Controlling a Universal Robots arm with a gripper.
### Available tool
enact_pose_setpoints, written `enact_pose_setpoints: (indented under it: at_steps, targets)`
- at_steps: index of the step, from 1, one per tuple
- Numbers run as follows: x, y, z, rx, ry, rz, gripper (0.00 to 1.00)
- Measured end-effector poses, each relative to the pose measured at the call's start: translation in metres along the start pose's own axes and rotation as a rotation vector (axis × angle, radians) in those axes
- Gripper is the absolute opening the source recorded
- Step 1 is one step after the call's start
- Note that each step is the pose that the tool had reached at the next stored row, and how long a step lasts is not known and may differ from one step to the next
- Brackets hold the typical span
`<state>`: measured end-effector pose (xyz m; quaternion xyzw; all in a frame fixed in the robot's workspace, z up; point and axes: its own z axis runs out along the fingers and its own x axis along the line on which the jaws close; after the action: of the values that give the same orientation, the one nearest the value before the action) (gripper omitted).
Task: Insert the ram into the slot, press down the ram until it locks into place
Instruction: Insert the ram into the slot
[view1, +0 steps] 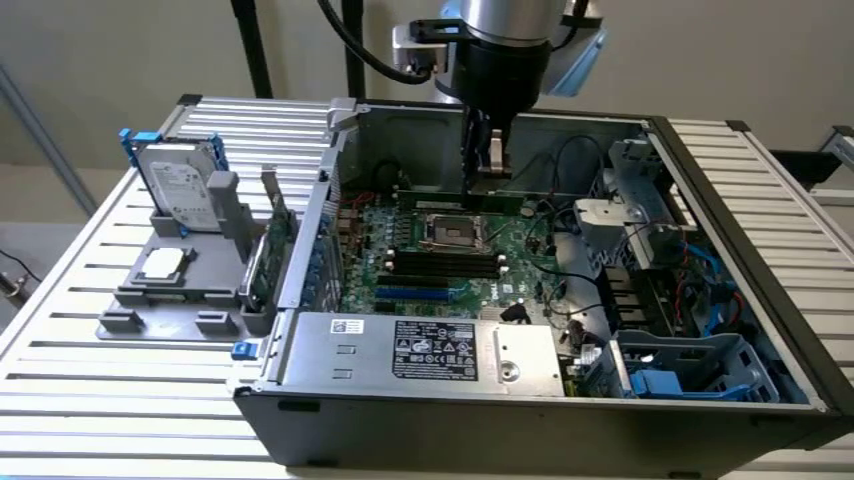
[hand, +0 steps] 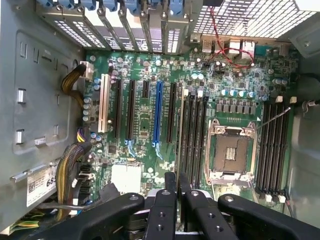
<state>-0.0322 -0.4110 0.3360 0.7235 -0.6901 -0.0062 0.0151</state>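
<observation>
The ram (view1: 461, 200) is a long thin green stick hanging level above the motherboard (view1: 527, 275) inside the open computer case. My gripper (view1: 489, 172) reaches down from above and is shut on the stick's upper edge near its middle. In the wrist view the ram (hand: 178, 135) shows edge-on as a thin strip between the black fingers (hand: 167, 200). It runs parallel to a group of long black slots (hand: 195, 132) and lies just beside them, on the side away from the square metal processor socket (hand: 231, 152). The same slots (view1: 441, 263) lie empty below the processor socket (view1: 450, 232).
A second group of black slots (hand: 272, 145) lies on the processor socket's other side. A blue socket (hand: 159, 115) and cable bundles (hand: 70, 170) sit nearby. The power supply (view1: 414, 345) and drive cage (view1: 667, 250) crowd the case. A grey fixture (view1: 174, 285) holds a hard drive (view1: 180, 190).
</observation>
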Motion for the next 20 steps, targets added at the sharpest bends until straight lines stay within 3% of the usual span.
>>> enact_pose_setpoints:
  at_steps: [5, 20]
  targets:
    - [0.000, -0.0002, 0.0092, 0.0039, 0.0002, -0.004, 0.14]
    - [0.000, -0.0010, 0.0362, 0.0041, 0.0004, -0.005, 0.14]
